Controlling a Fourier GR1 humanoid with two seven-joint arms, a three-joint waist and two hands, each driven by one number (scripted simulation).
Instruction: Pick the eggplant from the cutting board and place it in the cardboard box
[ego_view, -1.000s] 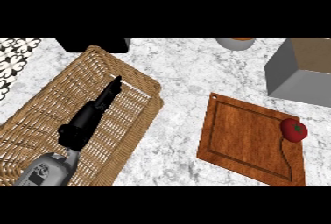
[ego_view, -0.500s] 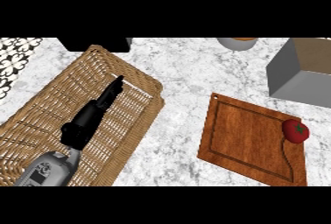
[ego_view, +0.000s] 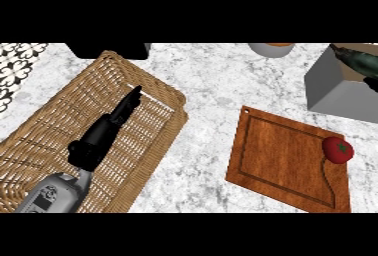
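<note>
A red tomato (ego_view: 337, 149) sits at the cutting board's (ego_view: 284, 155) right edge — left hand (ego_view: 111, 125), fingers straight, over the wicker basket (ego_view: 44, 150); grey box (ego_view: 341, 82) beyond.

A woven wicker basket (ego_view: 52, 145), a grooved wooden cutting board (ego_view: 284, 155) and a veined marble counter (ego_view: 214, 80) are seen.

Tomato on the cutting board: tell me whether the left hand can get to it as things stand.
Probably, but with a long reach. The left hand is over the basket, fingers straight, and the tomato sits at the cutting board's far right edge. Only bare counter and board lie between.
</note>
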